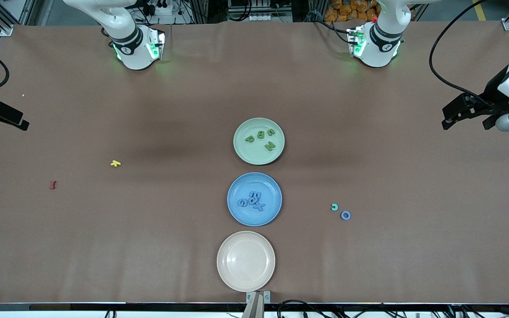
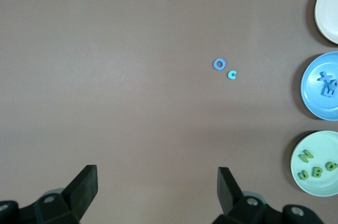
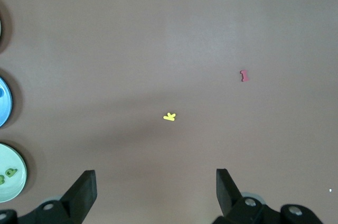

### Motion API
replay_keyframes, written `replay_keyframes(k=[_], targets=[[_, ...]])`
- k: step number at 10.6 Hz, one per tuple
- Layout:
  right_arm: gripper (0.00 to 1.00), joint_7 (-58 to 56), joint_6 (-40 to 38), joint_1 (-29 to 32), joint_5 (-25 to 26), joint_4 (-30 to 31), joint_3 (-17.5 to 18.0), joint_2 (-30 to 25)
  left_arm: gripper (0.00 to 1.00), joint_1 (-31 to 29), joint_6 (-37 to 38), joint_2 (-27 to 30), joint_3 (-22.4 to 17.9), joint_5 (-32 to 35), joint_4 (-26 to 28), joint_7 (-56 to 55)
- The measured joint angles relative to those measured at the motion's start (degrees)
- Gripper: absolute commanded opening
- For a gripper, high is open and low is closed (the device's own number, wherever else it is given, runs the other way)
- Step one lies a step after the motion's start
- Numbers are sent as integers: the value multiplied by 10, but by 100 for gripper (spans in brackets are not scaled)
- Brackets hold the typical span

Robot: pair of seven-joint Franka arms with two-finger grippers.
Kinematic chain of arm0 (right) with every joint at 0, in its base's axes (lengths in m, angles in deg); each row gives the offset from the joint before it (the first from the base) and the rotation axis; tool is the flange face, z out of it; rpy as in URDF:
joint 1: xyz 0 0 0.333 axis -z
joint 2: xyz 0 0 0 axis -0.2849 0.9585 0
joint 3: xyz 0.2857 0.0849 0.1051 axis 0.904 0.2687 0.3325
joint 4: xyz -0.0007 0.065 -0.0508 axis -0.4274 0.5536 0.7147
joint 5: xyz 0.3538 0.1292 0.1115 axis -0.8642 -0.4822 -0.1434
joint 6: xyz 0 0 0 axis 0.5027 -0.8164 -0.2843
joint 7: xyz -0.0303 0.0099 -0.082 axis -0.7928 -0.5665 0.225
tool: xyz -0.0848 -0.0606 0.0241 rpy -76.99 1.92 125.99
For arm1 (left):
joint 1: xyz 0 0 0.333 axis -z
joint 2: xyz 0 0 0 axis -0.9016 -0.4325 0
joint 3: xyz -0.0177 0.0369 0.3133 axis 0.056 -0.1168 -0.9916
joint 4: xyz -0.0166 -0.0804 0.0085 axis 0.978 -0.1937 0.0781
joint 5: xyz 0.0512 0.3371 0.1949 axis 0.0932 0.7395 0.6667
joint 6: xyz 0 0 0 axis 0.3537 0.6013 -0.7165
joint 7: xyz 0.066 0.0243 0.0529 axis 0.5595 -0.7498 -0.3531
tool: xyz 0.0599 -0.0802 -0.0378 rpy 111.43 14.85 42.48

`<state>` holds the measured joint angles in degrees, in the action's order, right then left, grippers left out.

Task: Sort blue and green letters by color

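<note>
Several olive green letters lie in the pale green plate. Several blue letters are piled in the blue plate, which sits nearer to the front camera. A blue ring letter and a small teal c-shaped letter lie loose on the cloth toward the left arm's end, touching nothing. My left gripper hangs open and empty over bare cloth at that end, well clear of the two loose letters. My right gripper hangs open and empty over bare cloth at its own end.
An empty beige plate sits nearest the front camera, in line with the other two. A yellow letter and a red letter lie toward the right arm's end. Brown cloth covers the table.
</note>
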<state>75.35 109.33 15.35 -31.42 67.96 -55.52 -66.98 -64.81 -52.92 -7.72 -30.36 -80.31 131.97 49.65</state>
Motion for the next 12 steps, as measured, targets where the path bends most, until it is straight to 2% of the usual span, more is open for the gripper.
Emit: replay_keyframes(k=[4, 12], targets=[[100, 0, 7, 0, 0, 0, 0, 1, 100, 1, 33, 0, 5, -2, -7, 3], [100, 0, 35, -1, -1, 0, 1, 9, 100, -1, 34, -2, 5, -2, -8, 12]])
